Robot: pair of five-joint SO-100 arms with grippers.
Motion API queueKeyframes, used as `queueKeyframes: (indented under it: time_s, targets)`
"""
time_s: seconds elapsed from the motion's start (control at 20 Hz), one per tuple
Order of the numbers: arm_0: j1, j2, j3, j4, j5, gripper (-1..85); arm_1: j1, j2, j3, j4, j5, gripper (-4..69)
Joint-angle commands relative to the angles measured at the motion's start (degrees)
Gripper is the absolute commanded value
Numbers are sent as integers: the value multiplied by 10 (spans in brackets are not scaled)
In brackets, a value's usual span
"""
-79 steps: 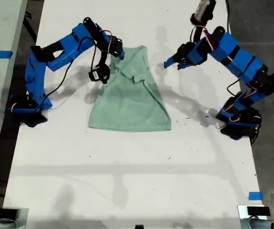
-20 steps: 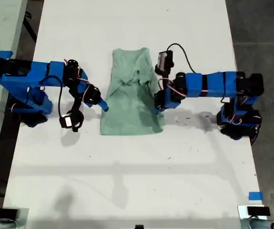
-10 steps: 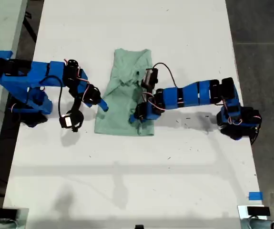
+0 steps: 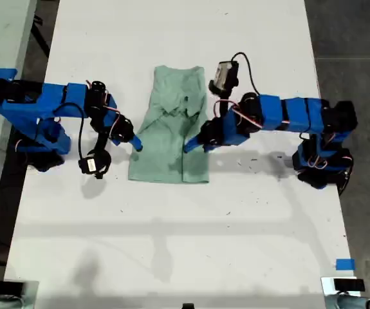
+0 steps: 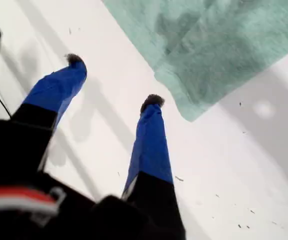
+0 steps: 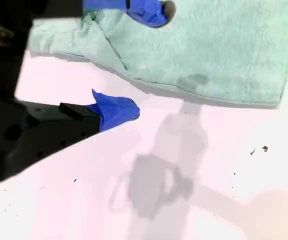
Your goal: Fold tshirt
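Starting closest in: my first gripper [image 5: 113,80], fingers spread wide with nothing between them, hangs over bare white table [image 4: 172,244] just short of the tshirt [image 5: 224,50], one hem corner of the cloth lying a little beyond the fingertips. My second gripper [image 6: 149,60], jaws likewise apart and holding nothing, straddles a long side edge of the tshirt [image 6: 219,55]: one fingertip [image 6: 156,11] over the cloth, the other over the table beside it; contact with the cloth cannot be told. Exterior view: tshirt [image 4: 168,148] at table centre, pale mint, sides folded inward to a narrow strip, hem toward the view's bottom, neck end toward its top. First gripper [image 4: 136,145] sits against the strip's edge on the view's left; second gripper [image 4: 191,147] lies over its right-hand part. Open table extends wide below the hem and beyond the neck end. Blue tape square [image 4: 345,264] near the view's bottom-right corner.
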Motion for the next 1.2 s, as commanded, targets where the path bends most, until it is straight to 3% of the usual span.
queueKeyframes:
  time_s: [0.0,0.2,0.45,0.55,0.7,0.85,1.0,1.15]
  targets:
    - [13,0,-36,4,-10,226,14,142,93,-6,-4,208]
    - [6,-54,-20,-33,-11,232,20,204,197,-40,4,195]
    - [-21,-138,131,-250,-14,223,12,205,204,-47,1,169]
    - [-26,-181,157,-298,-33,188,9,210,208,-47,2,165]
    - [-30,-163,163,-304,-36,1,8,221,231,-61,4,153]
    - [-20,-150,141,-258,-85,1,8,229,250,-72,8,142]
    - [-26,-141,101,-201,-84,1,7,238,269,-90,10,137]
    - [-50,-40,58,-79,-98,1,4,242,273,-91,12,135]
